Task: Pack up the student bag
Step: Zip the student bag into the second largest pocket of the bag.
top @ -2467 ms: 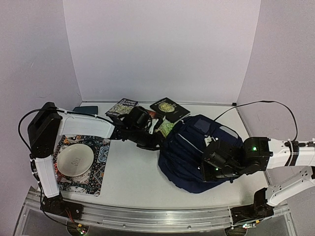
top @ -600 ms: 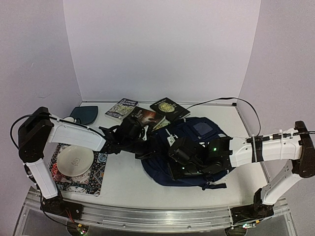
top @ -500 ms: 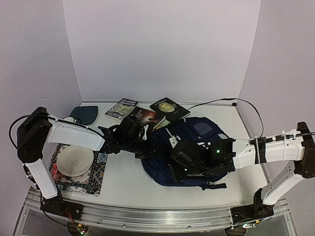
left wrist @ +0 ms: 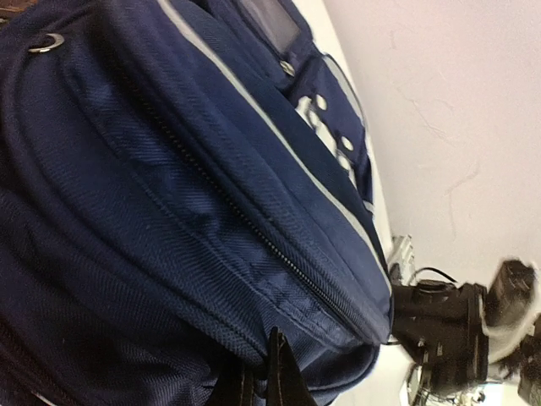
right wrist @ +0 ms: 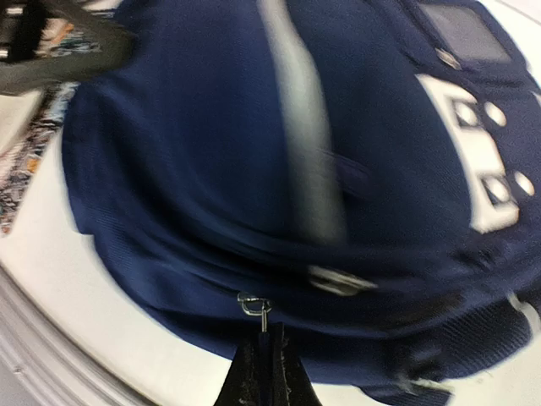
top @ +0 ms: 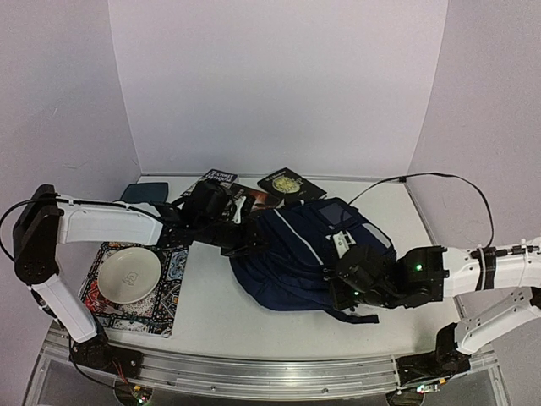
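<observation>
Table (top: pixel 220 304): white, with lilac walls behind; little spare room at the near edge.
Backpack (top: pixel 296 245): lies flat mid-table between both arms, and its zip looks shut. Pulled unevenly, it could slide towards the edge or onto the books (top: pixel 287 183) behind.
Left gripper (left wrist: pixel 272 359): closed tight on the backpack's seam. The pinch is thin, so the fabric may slip out.
Right gripper (right wrist: pixel 262 345): closed on the zip pull (right wrist: pixel 255 307). A skewed tug could jam the zip or lose the tab.
</observation>
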`<state>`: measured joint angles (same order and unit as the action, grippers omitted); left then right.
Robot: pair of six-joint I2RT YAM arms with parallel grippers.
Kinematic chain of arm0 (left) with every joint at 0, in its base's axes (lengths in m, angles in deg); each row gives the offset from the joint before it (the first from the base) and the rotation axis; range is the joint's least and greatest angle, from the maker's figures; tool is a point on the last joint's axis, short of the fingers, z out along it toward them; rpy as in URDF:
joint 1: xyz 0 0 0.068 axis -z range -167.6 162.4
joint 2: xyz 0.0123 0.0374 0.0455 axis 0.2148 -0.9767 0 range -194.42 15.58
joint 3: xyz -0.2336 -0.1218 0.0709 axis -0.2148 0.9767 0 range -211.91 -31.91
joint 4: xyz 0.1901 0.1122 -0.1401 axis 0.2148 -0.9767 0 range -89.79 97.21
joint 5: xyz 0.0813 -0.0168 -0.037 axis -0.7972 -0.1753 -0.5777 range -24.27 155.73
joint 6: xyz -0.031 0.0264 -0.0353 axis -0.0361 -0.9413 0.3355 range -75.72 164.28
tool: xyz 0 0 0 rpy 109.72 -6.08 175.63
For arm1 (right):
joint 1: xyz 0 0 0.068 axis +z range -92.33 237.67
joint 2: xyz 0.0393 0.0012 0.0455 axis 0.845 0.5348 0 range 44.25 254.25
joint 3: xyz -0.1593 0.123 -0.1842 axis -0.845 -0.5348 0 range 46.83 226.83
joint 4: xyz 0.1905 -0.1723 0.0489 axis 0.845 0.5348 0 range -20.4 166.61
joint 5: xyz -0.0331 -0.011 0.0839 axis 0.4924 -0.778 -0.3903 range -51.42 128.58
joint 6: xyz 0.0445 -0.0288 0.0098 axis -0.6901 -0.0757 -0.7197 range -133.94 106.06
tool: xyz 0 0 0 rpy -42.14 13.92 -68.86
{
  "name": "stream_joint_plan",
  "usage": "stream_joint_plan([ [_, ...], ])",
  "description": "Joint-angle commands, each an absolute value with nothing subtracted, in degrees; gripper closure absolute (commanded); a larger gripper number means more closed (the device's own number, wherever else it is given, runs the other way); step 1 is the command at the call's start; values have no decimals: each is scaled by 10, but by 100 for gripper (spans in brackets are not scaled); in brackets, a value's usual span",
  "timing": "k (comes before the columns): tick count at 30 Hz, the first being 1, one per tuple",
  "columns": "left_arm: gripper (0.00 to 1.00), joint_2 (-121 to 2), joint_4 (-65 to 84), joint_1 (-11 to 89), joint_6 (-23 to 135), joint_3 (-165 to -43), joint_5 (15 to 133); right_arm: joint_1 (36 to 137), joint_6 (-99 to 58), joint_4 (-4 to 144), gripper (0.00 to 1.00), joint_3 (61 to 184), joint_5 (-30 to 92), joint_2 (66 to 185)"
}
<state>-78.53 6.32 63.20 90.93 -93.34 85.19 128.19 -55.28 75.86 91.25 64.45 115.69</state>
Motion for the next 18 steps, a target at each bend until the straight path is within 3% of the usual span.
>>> stream_joint_plan([
  [1, 100, -721, -5, 575, 844, -968, 802, 1203, -566, 932, 100, 855, 731, 1117],
  [12, 100, -750, 9, 570, 847, -967, 855, 1150, -520, 905, 99, 851, 663, 1099],
  [18, 100, -756, 91, 571, 891, -951, 855, 1150, -494, 877, 80, 863, 616, 1108],
])
